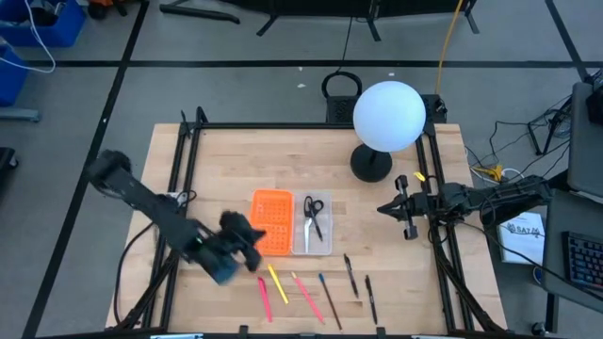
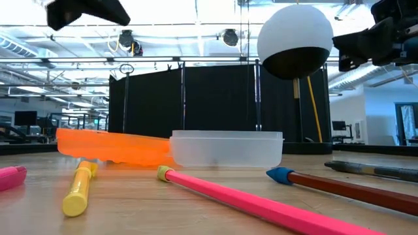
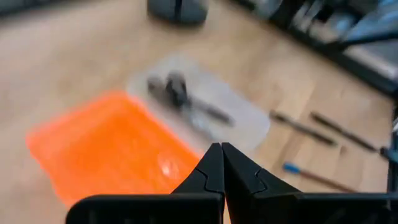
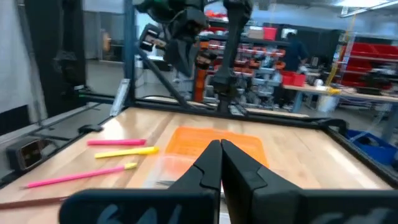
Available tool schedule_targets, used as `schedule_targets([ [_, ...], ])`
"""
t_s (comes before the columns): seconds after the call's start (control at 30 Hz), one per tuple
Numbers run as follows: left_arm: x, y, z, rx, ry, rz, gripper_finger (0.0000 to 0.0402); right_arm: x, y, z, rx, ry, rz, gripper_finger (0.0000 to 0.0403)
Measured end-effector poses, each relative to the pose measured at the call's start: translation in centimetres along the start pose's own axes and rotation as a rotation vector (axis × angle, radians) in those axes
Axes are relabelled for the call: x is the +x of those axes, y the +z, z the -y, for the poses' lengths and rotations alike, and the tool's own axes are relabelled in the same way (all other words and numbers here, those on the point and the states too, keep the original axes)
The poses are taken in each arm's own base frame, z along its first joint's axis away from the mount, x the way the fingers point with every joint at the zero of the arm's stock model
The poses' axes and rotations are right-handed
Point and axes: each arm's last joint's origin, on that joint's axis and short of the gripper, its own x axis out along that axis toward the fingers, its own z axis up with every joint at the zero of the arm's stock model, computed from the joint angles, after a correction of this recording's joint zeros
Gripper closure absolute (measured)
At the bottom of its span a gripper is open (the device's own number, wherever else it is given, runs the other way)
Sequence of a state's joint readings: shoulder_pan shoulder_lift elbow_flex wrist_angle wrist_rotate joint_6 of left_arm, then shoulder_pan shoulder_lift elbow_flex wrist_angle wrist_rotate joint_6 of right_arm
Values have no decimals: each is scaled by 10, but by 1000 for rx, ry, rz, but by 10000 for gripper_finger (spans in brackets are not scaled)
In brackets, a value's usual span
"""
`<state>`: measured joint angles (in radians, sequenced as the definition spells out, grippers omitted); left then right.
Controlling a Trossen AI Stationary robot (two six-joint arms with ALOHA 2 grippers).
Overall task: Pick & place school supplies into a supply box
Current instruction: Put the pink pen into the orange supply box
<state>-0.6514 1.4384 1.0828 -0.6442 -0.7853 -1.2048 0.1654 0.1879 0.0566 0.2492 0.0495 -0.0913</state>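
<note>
Your left gripper [image 1: 252,247] is hovering with fingers pressed together, empty, beside the supply box [image 1: 290,223] holding the scissors [image 1: 313,215]; descending carelessly, you're risking shoving it onto the pens [image 1: 277,283].

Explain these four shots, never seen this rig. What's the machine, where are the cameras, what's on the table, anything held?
Two robot arms work at a wooden table. One camera looks straight down, one sits at table height, and one rides on each wrist. The left gripper hovers by the orange half of the supply box; the right gripper waits near the white globe lamp. Both are shut and hold nothing. The scissors lie in the clear tray. Pens and pencils lie loose in front of the box.
</note>
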Motion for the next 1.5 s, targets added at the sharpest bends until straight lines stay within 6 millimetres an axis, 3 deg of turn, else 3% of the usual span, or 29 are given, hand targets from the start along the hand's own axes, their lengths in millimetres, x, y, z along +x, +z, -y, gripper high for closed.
schedule_targets([
  [0.33,25,-39,99,-309,409,-304,401,0,-2,0,110,4,-22,403],
  [0.47,34,-53,121,-414,539,-446,401,0,-2,0,112,4,-22,403],
  [0.6,45,-65,139,-495,541,-540,400,0,-2,0,96,4,-17,403],
  [0.9,52,-77,151,-636,463,-567,342,0,-1,0,71,4,-15,403],
  [1.17,50,-80,152,-722,507,-601,245,0,-4,0,70,6,-42,403],
  [1.27,59,-86,148,-741,558,-635,216,0,-5,-1,70,6,-50,403],
  [1.5,81,-96,136,-712,585,-687,210,0,-5,-1,81,27,-52,403],
])
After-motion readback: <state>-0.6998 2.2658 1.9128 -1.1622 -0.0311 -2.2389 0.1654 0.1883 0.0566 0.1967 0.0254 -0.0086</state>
